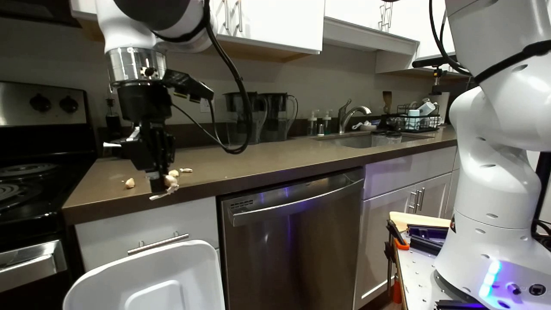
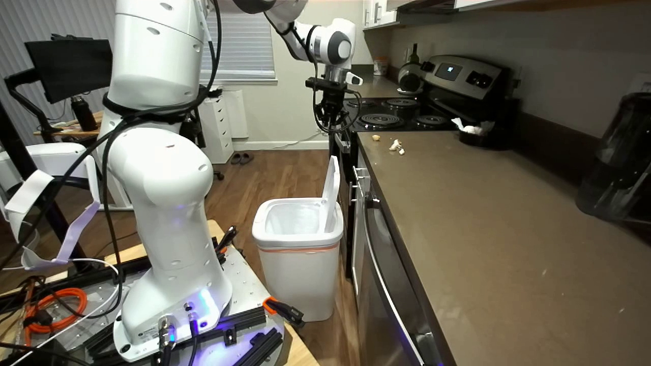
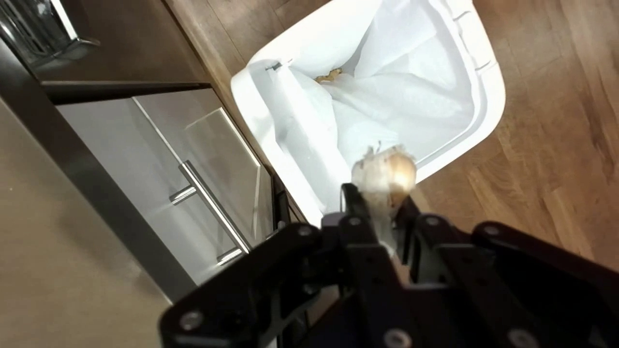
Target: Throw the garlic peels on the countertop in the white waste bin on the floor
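My gripper (image 1: 159,181) is shut on an off-white, papery garlic piece (image 1: 171,182), which sticks out past the fingertips. In the wrist view, the gripper (image 3: 382,208) and the held garlic piece (image 3: 387,174) show above the white waste bin (image 3: 488,96). The bin stands on the floor with its lid up, in an exterior view (image 2: 300,284). It holds a white liner and a small brown scrap (image 3: 330,75). Several small garlic bits lie on the dark brown countertop (image 2: 498,229) near its stove end, such as a bit (image 2: 395,145) and a rounder one (image 2: 376,137).
The raised bin lid (image 2: 330,188) stands close to the cabinet fronts. A drawer handle (image 3: 213,208) juts out beside the bin. The black stove (image 2: 381,118) adjoins the countertop. Water pitchers (image 1: 275,118) stand at the wall, above the stainless dishwasher (image 1: 292,245).
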### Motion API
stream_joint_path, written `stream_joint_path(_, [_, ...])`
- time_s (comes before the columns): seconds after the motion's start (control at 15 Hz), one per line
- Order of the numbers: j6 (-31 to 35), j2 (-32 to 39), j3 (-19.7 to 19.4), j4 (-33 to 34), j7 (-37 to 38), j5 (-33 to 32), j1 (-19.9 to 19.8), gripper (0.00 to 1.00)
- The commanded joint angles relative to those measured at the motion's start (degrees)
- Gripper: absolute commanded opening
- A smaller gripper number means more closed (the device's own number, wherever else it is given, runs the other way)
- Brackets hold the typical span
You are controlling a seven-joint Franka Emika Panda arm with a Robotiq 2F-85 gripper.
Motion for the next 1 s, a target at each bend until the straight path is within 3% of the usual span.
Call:
stream_joint_path(0.0, [0.81, -2.31, 0.26, -2.38, -2.58, 0.65, 0.25, 0.42])
stream_joint_path(0.13, [0.73, -2.51, 0.47, -2.39, -3.20, 0.90, 0.24, 0.47])
stream_joint_path(0.67, [0.61, -2.91, 0.73, -2.35, -4.23, 1.63, -0.01, 0.98])
stream_joint_path(0.93, [0.72, -2.93, 0.73, -2.36, -4.20, 1.61, 0.04, 1.00])
